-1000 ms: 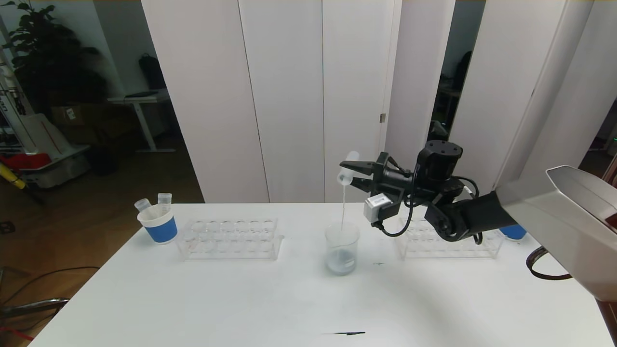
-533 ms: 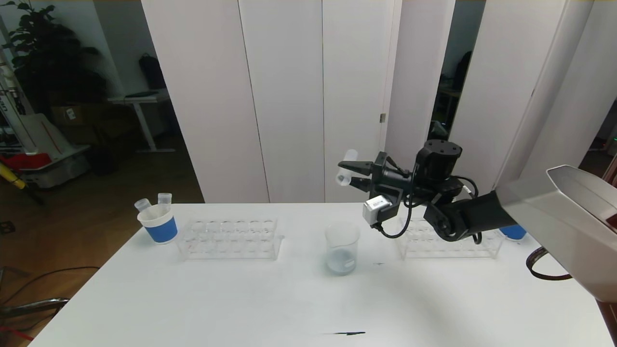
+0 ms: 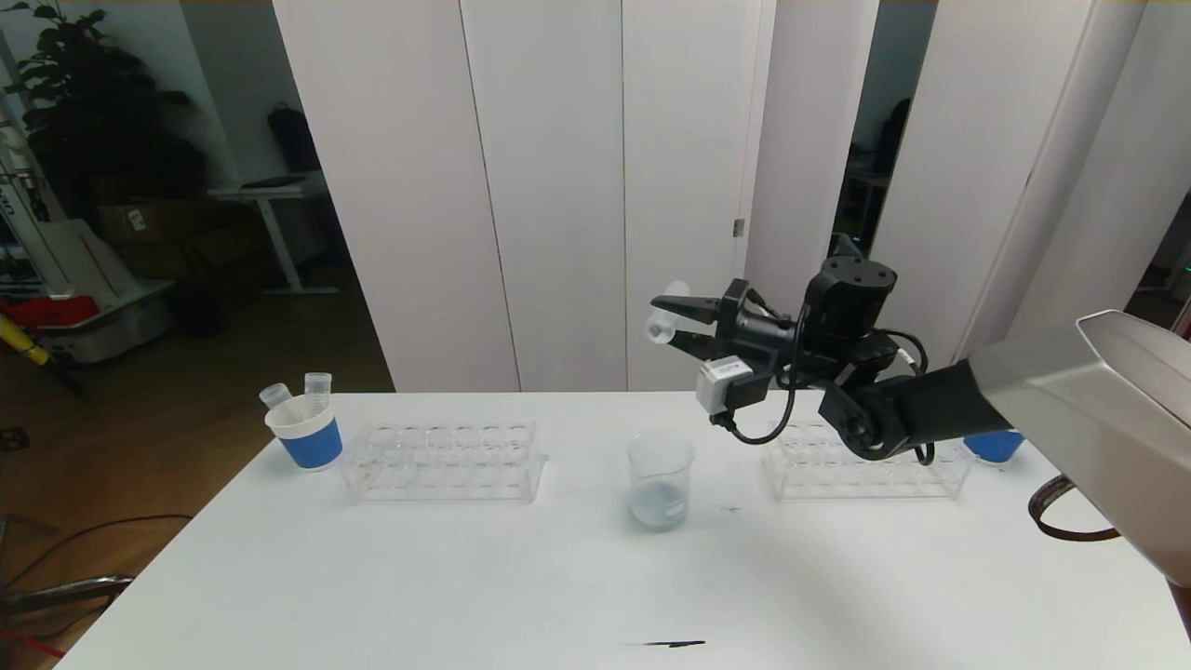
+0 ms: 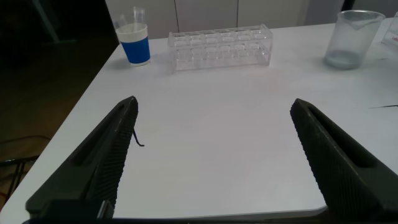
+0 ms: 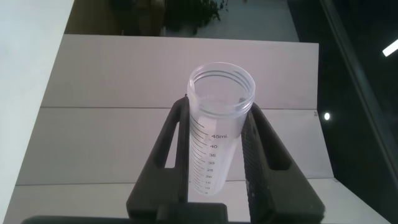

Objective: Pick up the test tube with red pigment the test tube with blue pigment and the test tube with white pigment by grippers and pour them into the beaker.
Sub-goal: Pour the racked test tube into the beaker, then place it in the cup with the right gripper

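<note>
1. Left gripper [image 4: 211,155]: not in the head view; its own wrist view shows the fingers spread wide with nothing between them, low over the near part of the bench [image 3: 465,577], idle.
2. Left paper cup [image 3: 304,433]: white with a blue band, at the bench's far left; two clear tubes stand in it; contents cannot be told.
3. Left rack [image 3: 442,461]: clear plastic, just right of the cup; its wells appear empty.
4. Beaker [image 3: 661,479]: upright at mid-bench between the two racks, a shallow pale bluish layer at its bottom; glass, judged fragile and easy to tip if knocked.
5. Test tube with white pigment [image 3: 662,314]: held above the beaker and slightly behind it, lying near level, mouth toward the robot's left; looks nearly drained; judged light, stiff and smooth plastic, best gripped at mid-barrel as now.
6. Right gripper [image 3: 677,319]: fingers closed on the tube's barrel, below its open mouth.
7. Right rack [image 3: 865,465]: under the right arm, partly hidden; a second blue-banded cup [image 3: 994,445] shows behind it; both stand in the way of any low withdrawal.
</note>
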Tool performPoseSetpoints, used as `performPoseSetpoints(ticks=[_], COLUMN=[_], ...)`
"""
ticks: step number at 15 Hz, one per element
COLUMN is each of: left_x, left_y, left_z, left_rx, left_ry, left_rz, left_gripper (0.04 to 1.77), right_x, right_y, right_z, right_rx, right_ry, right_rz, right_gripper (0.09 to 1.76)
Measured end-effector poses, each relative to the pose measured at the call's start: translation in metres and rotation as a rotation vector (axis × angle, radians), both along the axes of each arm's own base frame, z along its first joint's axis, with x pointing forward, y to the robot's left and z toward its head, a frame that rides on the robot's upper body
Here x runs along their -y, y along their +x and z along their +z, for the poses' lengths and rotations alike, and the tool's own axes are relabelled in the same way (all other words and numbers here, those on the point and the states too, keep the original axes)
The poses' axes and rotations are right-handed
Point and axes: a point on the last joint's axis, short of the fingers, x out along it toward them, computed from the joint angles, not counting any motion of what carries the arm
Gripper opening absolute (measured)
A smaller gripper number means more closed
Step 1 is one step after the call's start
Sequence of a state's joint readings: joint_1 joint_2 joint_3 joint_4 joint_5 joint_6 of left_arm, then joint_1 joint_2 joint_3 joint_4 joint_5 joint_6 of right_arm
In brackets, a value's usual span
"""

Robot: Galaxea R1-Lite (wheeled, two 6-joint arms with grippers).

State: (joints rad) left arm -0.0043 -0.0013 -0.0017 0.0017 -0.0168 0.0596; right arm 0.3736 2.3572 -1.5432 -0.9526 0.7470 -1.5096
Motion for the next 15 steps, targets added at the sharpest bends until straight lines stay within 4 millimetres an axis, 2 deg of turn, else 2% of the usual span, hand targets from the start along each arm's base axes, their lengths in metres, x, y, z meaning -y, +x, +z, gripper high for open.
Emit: performPoseSetpoints(ticks=[4, 7, 9, 11, 13, 15], left_x=[0.0, 0.0, 0.0, 0.0, 0.0, 0.0], left_y=[0.0, 0.0, 0.0, 0.0, 0.0, 0.0], left_z=[0.0, 0.0, 0.0, 0.0, 0.0, 0.0], left_rx=[0.0, 0.0, 0.0, 0.0, 0.0, 0.0], left_ry=[0.0, 0.0, 0.0, 0.0, 0.0, 0.0], left_rz=[0.0, 0.0, 0.0, 0.0, 0.0, 0.0], left_gripper=[1.75, 1.75, 1.75, 1.75, 1.75, 1.75], right_x=[0.003, 0.006, 0.009, 0.012, 0.014, 0.021], right_y=[-0.014, -0.024, -0.034, -0.045, -0.058, -0.069], right_z=[0.024, 0.045, 0.046, 0.046, 0.044, 0.041], right_rx=[-0.169, -0.377, -0.526, -0.707, -0.919, -0.97], right_ry=[0.065, 0.254, 0.391, 0.579, 0.867, 1.108], right_rz=[-0.141, -0.256, -0.336, -0.376, -0.446, -0.582], right_gripper=[0.58, 0.58, 0.58, 0.58, 0.58, 0.58])
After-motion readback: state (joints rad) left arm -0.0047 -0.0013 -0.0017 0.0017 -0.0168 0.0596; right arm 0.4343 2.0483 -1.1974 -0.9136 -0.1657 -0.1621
